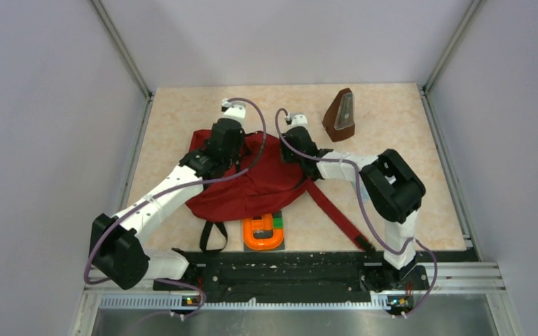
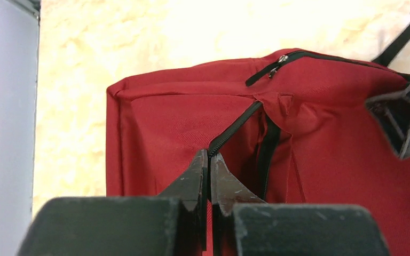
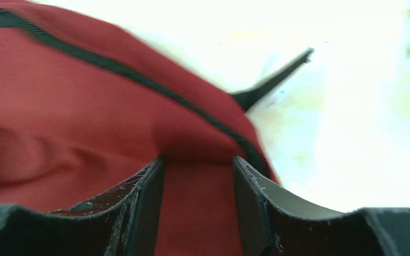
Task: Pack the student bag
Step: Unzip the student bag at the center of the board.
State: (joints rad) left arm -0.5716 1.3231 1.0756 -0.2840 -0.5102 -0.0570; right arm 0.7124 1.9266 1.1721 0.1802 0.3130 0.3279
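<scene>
Left gripper (image 2: 209, 156) is clenched on the black zipper edge (image 2: 235, 128) of the dark-red fabric backpack (image 1: 252, 187), which lies mid-table between both arms. Right gripper (image 3: 197, 162) stands parted, red cloth between its fingers. An orange-and-green plastic item (image 1: 263, 232) sits just beside the backpack's near edge. A brown wedge-shaped object (image 1: 340, 116) stands well apart, farther back. The backpack's inside is hidden.

Looks like a robotics lab cell: plain pale panel walls (image 1: 35, 126) boxed in by aluminium posts (image 1: 121, 49), a marble-look tabletop (image 1: 406, 140), and a black mounting rail (image 1: 287, 269) with the left arm (image 1: 161, 199) and right arm (image 1: 392, 185) bolted on.
</scene>
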